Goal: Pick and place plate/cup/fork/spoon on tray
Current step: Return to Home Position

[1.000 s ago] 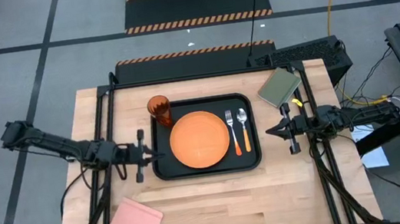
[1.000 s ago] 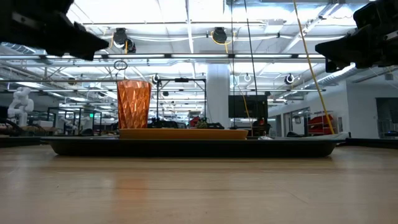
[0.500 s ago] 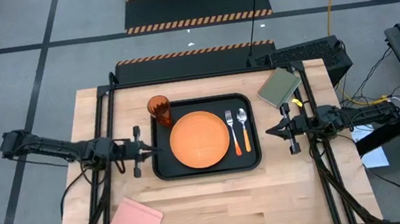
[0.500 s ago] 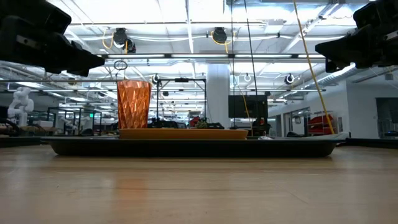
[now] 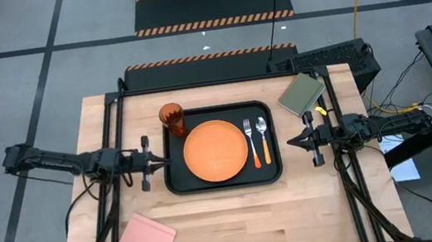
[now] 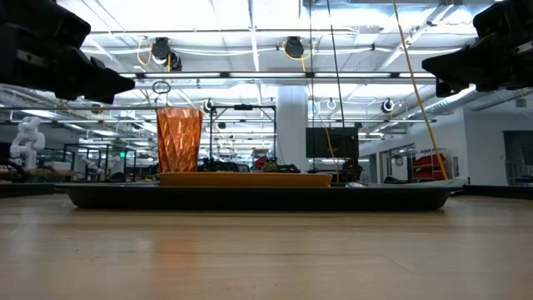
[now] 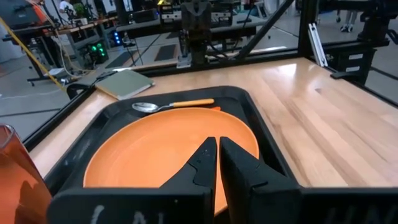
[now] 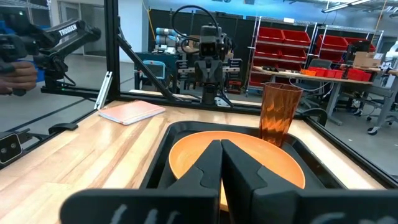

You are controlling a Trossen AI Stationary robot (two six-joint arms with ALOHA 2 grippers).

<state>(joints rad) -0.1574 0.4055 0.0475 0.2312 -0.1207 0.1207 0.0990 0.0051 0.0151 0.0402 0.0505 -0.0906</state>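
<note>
The black tray [image 5: 175, 181] lies mid-table. On it rest the orange plate [image 5: 216, 150], the fork [image 5: 252, 143] and the spoon [image 5: 264, 138] to the plate's right, and the upright orange-brown cup [image 5: 172, 118] in its far left corner. My left gripper [image 5: 158, 160] hovers shut and empty just left of the tray's left rim; its fingers [image 7: 217, 163] point at the plate [image 7: 155, 149]. My right gripper [image 5: 290, 141] hovers shut and empty right of the tray, fingers [image 8: 221, 163] pointing at the plate [image 8: 261, 158].
A pink flat block [image 5: 146, 239] lies near the table's front left. An olive-green flat block [image 5: 302, 93] lies at the far right. Black frame rails [image 5: 113, 134] run along both table sides. Bare wood lies in front of the tray.
My left gripper has drawn back toward the table's left edge, away from the tray's left rim, staying shut and level. The things on the tray have stayed in place.
</note>
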